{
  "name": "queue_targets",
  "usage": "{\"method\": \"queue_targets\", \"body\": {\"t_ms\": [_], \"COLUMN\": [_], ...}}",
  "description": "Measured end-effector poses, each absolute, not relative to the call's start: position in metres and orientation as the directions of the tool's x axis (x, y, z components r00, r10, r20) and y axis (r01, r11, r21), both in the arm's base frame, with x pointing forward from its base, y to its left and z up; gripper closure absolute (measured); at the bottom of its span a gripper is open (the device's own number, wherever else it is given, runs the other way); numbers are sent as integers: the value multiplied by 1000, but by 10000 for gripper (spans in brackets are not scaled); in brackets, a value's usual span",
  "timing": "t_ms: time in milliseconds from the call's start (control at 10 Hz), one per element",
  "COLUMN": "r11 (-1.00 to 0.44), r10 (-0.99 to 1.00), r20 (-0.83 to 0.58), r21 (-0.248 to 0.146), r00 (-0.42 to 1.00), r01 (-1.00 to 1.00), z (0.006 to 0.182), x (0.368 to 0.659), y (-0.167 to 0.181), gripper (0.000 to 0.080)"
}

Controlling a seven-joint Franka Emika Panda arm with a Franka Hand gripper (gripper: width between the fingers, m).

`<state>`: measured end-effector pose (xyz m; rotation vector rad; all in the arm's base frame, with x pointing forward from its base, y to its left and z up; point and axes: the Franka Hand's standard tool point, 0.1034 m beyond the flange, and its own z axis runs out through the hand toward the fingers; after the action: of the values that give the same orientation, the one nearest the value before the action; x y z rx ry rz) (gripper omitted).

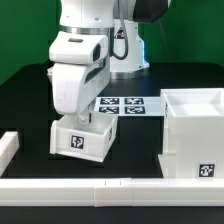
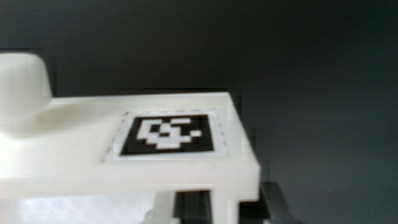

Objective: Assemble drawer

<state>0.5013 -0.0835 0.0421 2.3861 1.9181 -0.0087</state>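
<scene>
A small white drawer tray (image 1: 80, 140) with a black-and-white tag on its front stands left of the middle of the black table. My gripper (image 1: 88, 118) comes down on it from above, shut on its wall. In the wrist view the tray (image 2: 107, 150) shows its tag and a rounded knob (image 2: 22, 85). My gripper (image 2: 226, 205) has one dark finger on each side of the tray's white wall. I cannot tell if the tray touches the table. The large cubic housing (image 1: 195, 135) stands at the exterior view's right, open on top. No second tray is in view.
The marker board (image 1: 121, 105) lies flat behind the tray, near the arm's base. A long low white rail (image 1: 100, 190) runs along the front edge, with a short piece (image 1: 8, 150) at the exterior view's left.
</scene>
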Motion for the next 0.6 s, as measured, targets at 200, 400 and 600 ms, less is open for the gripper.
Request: {"method": "queue_targets", "body": {"t_ms": [200, 400, 600], "r11": [-127, -131, -98], "r10": [990, 990, 994], "r20": [-45, -46, -48], "r21": [68, 65, 59], "r00": [130, 134, 101], "r01": [990, 989, 993], "z": [44, 43, 41], "x": [512, 511, 510], "y": [-80, -81, -84], "gripper": [761, 761, 761]}}
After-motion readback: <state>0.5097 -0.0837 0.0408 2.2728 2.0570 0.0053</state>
